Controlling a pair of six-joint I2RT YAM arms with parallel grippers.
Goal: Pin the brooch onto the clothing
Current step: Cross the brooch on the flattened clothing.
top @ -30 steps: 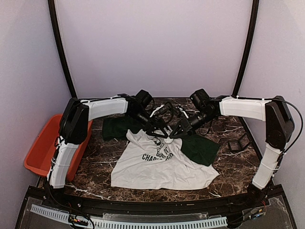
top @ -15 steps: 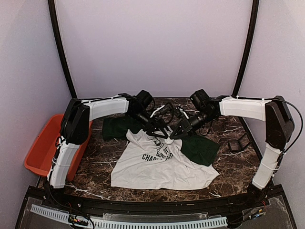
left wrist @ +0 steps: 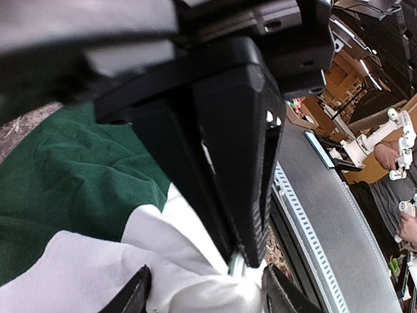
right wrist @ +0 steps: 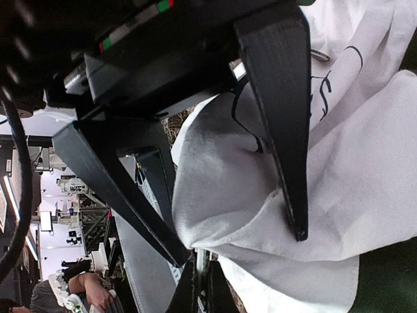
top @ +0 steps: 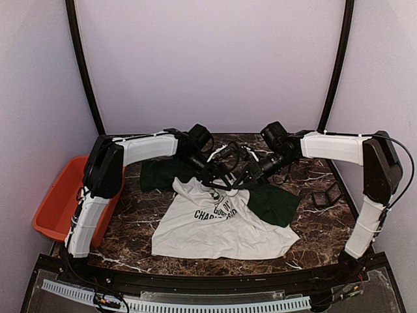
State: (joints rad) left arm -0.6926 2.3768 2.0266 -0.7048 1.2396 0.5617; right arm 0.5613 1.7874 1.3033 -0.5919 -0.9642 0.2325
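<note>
The white T-shirt (top: 215,228) with dark green sleeves and black print lies spread on the marble table (top: 130,225). Its chest is pulled up into a fold near the collar. Both grippers meet at that fold. My right gripper is shut on a thin silvery piece, the brooch (left wrist: 236,264), whose tip touches the bunched white cloth (left wrist: 98,274). My left gripper is part open, and its fingers (right wrist: 287,130) straddle the white fold (right wrist: 352,169). The right gripper's shut fingertips (right wrist: 195,290) show at the bottom of the right wrist view.
An orange bin (top: 55,202) stands off the table's left edge. A small black stand (top: 326,195) sits at the right. The green sleeves (top: 273,203) spread out to either side of the grippers. The curtain walls close in on both sides.
The left gripper has shifted slightly over the collar. The fold of shirt between them stays at the same height.
</note>
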